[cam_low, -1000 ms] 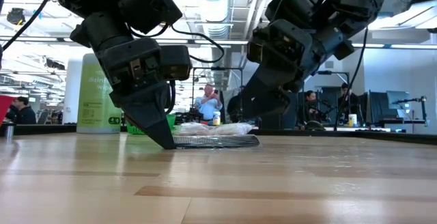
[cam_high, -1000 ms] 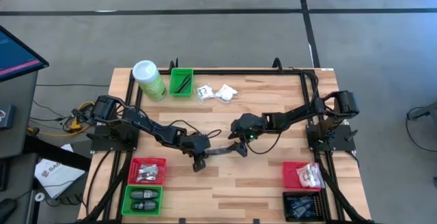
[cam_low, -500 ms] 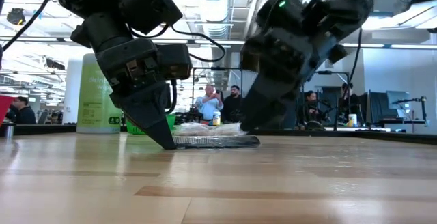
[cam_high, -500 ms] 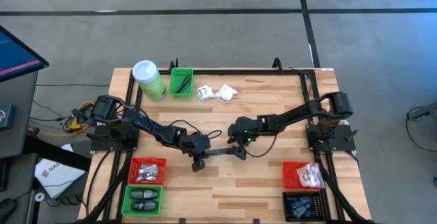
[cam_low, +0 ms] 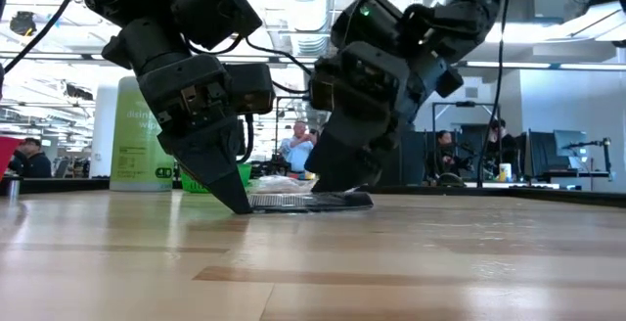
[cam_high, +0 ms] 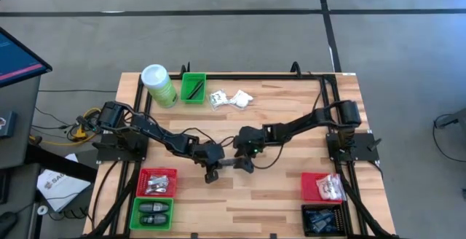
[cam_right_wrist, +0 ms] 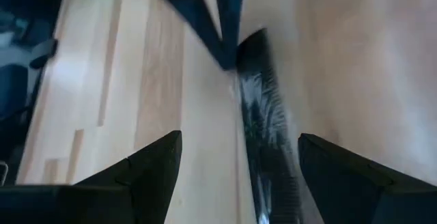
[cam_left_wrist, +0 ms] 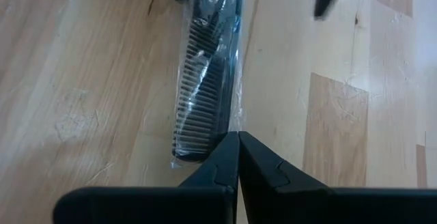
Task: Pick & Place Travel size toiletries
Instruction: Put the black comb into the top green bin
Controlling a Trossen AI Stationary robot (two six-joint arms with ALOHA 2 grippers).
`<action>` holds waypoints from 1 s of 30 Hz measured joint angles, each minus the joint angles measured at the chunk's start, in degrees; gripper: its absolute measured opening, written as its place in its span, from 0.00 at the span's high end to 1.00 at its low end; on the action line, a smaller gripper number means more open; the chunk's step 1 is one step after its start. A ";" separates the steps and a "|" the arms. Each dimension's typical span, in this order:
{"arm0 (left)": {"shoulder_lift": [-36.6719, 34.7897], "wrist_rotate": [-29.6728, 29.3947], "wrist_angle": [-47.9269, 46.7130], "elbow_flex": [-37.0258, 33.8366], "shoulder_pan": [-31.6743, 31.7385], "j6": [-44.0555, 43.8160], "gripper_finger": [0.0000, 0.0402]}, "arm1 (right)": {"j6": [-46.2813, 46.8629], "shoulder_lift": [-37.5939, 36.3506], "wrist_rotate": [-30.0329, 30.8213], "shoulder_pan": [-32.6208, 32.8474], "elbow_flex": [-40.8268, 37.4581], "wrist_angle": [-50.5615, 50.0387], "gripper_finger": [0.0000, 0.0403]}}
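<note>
Right gripper (cam_high: pixel 244 163): having travelled left since the earlier frame, now straddling the comb, fingers spread wide.
Left gripper (cam_high: pixel 212 173): fingers pressing together, tips touching the comb's left end.
Comb (cam_left_wrist: pixel 205 94): black, in clear wrap, lying flat at table (cam_high: pixel 277 188) centre, between both grippers.
White sachets (cam_high: pixel 231 99): lying at the far edge.

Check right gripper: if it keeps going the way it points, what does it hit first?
Probably the wrapped black comb lying between the open right gripper fingers; past it, the shut left gripper pins the comb's far end. Depth unclear.
</note>
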 joint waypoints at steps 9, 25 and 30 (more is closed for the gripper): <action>0.00 -0.75 0.02 -0.02 0.04 0.00 1.00 | -0.34 0.89 -3.15 1.00 0.25 -2.92 0.30; 0.03 -2.05 0.46 -0.04 1.11 -0.02 1.00 | 1.80 0.94 -1.45 1.00 0.03 -4.95 0.83; -2.05 -2.56 0.12 -0.17 0.47 -0.70 1.00 | 3.57 1.02 -2.03 0.94 0.44 -6.39 0.96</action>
